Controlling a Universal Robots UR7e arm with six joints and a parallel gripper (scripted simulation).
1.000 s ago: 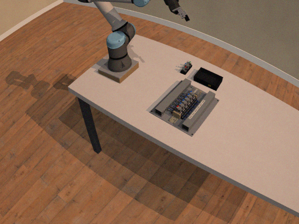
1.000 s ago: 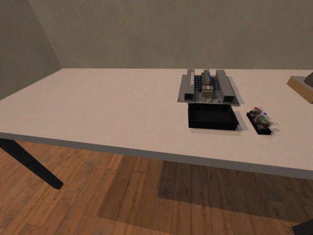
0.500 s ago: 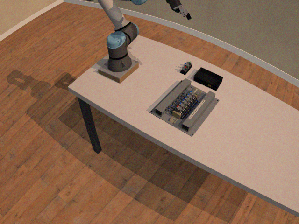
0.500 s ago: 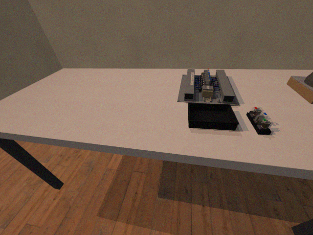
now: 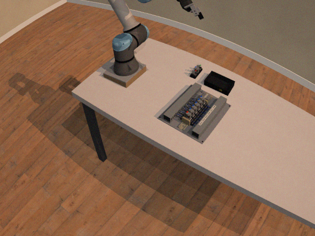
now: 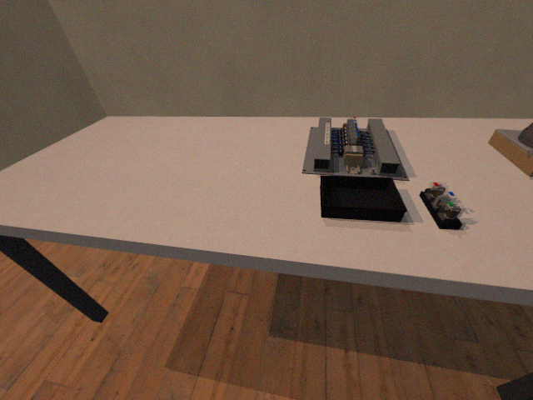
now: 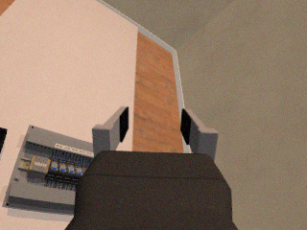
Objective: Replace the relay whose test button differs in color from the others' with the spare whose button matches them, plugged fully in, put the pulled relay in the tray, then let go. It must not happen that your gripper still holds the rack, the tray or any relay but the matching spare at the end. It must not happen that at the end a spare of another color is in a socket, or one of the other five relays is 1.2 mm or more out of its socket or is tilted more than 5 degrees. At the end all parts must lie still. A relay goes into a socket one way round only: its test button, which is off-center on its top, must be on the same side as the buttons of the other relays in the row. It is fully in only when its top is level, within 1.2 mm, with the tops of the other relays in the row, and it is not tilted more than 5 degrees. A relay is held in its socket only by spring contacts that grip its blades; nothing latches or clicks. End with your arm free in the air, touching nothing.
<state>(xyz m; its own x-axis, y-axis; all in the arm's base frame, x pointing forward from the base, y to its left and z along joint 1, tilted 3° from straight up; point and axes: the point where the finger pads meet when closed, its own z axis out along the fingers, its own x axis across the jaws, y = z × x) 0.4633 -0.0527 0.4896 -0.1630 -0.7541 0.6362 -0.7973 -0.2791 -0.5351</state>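
A grey panel (image 5: 194,112) lies on the white table with a row of relays down its middle. Most have blue buttons; the relay near the front end has a red button (image 5: 187,111). The panel also shows in the exterior view (image 6: 353,147) and in the wrist view (image 7: 48,175). A small black holder (image 6: 435,212) carries three spare relays with red (image 6: 435,184), blue (image 6: 450,194) and green (image 6: 450,203) buttons. The black tray (image 5: 219,82) sits beside the holder, near the panel. My gripper (image 5: 197,12) is open and empty, high above the table's far edge; its fingers show in the wrist view (image 7: 155,126).
The arm's base (image 5: 125,66) stands on a wooden block at the table's left end. Two long grey ducts (image 5: 181,102) run along both sides of the relay row. The table edge and the wooden floor lie below the gripper in the wrist view.
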